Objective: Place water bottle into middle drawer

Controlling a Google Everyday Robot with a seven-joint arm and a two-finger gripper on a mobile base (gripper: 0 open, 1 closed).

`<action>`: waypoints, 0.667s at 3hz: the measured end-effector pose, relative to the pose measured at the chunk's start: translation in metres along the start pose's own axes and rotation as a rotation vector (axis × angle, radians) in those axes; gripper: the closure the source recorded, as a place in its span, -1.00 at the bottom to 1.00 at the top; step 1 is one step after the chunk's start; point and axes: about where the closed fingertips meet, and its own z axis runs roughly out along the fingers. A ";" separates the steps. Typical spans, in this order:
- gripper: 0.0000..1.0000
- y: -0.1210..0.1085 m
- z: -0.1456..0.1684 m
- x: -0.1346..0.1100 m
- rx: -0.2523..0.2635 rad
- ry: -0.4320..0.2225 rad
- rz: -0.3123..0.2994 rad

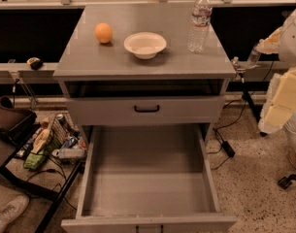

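I see clear plastic water bottle upright at counter back-right corner, deep grey middle drawer open, claw off right edge, state can't tell.

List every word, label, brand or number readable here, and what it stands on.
Clear plastic water bottle with white cap: label band's red-blue marks too blurred to read.
Packets on the floor left of the cabinet: print too small to read.
Deep grey open drawer, round white bowl: no text.
Robot's gripper, right edge beside the cabinet: no text.
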 end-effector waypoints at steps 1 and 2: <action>-1.00 -0.003 0.003 0.001 0.005 -0.007 0.011; -1.00 -0.024 0.023 0.009 0.034 -0.053 0.083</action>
